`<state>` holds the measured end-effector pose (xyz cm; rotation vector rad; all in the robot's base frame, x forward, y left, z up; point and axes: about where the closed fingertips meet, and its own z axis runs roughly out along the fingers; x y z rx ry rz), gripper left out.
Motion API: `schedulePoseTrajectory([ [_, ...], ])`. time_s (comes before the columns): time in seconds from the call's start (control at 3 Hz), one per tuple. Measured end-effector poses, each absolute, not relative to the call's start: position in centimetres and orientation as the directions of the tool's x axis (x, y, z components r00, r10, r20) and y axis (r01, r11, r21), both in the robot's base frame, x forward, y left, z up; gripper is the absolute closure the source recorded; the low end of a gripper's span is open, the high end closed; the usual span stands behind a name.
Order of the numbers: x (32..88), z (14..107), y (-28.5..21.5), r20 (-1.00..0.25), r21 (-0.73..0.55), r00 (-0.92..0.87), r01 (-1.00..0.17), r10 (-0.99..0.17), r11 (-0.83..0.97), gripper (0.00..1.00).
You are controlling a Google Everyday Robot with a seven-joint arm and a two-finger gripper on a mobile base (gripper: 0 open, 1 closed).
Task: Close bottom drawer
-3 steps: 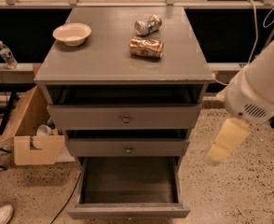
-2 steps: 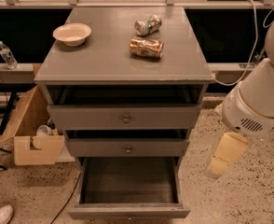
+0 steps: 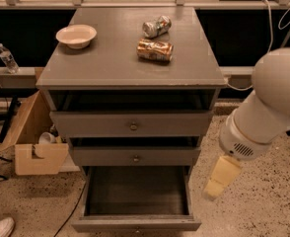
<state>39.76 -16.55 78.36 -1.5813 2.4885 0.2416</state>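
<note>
A speckled floor [image 3: 263, 211] lies under a grey cabinet [image 3: 115, 58]. The gripper [image 3: 215, 185] is held low, just right of the bottom drawer [image 3: 135, 196] and apart from it; its opening state cannot be determined. The bottom drawer is pulled out beneath the middle drawer [image 3: 135, 157].

Matt grey painted wood on bottom drawer [image 3: 135, 194]; dented shiny metal on silver can [image 3: 156, 26] and gold can [image 3: 155, 50]; smooth cream plastic on gripper [image 3: 214, 189], hanging right of that drawer.

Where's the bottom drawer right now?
The bottom drawer sits pulled open, low centre in view, under the middle drawer; the gripper hangs beside it at image right.
</note>
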Motion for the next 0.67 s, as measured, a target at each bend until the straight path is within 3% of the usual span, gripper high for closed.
schedulePoseTrajectory([
  [0.67, 39.0, 63.7, -13.4, -0.273, 0.169, -0.529, -0.849, -0.803, 0.501, 0.0],
])
